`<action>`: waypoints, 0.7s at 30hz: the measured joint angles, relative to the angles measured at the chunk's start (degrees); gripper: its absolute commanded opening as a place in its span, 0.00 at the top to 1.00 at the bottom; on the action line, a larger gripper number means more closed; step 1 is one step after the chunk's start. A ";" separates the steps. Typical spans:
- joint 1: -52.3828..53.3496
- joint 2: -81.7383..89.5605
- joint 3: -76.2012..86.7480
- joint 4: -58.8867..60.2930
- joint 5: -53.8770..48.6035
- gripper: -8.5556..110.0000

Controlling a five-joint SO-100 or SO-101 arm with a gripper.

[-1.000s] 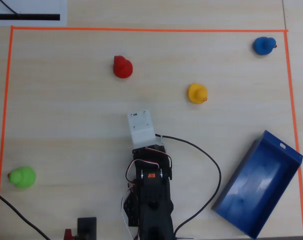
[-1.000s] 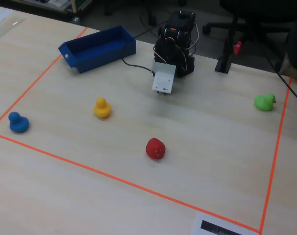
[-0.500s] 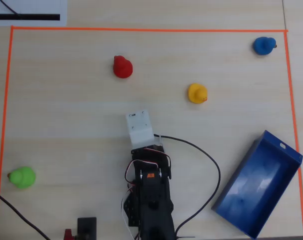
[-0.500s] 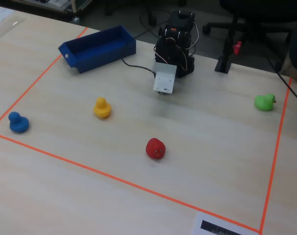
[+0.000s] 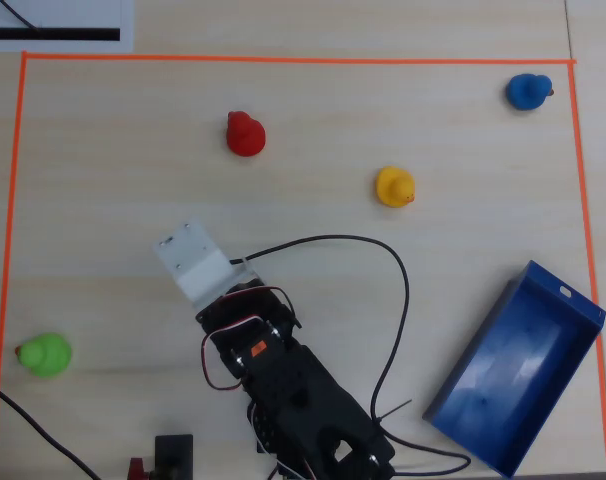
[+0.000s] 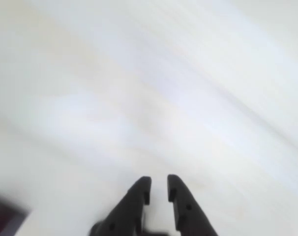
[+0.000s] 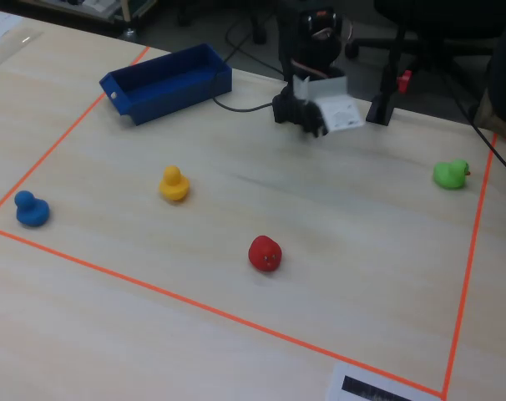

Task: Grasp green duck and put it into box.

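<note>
Lime green duck (image 5: 45, 354) sits at far left of the overhead view, just inside the orange tape line (image 5: 5, 250), on the pale wood counter (image 5: 123, 180). Hand (image 6: 159, 189) near centre: narrow gap between fingers, holding nothing, well apart from the duck. Red duck (image 5: 245, 134), yellow duck (image 5: 394, 187), blue duck (image 5: 528, 91) follow. Blue box (image 5: 463, 385) lower right.
</note>
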 measured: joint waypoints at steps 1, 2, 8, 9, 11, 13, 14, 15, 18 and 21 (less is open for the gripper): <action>-3.52 -1.14 -3.43 1.76 1.41 0.86; -7.21 -2.37 -6.86 3.78 2.90 0.84; -29.27 -14.41 -21.18 11.07 10.02 0.83; -32.26 -17.49 -22.94 11.07 10.81 0.84; -37.18 -24.26 -25.84 9.84 12.13 0.85; -39.55 -31.11 -27.95 5.89 13.27 0.84; -39.64 -34.80 -29.00 3.60 13.89 0.84; -39.46 -38.41 -30.32 1.41 14.41 0.83; -38.67 -49.31 -35.86 -3.78 15.03 0.81; -36.91 -59.33 -41.04 -7.91 15.03 0.80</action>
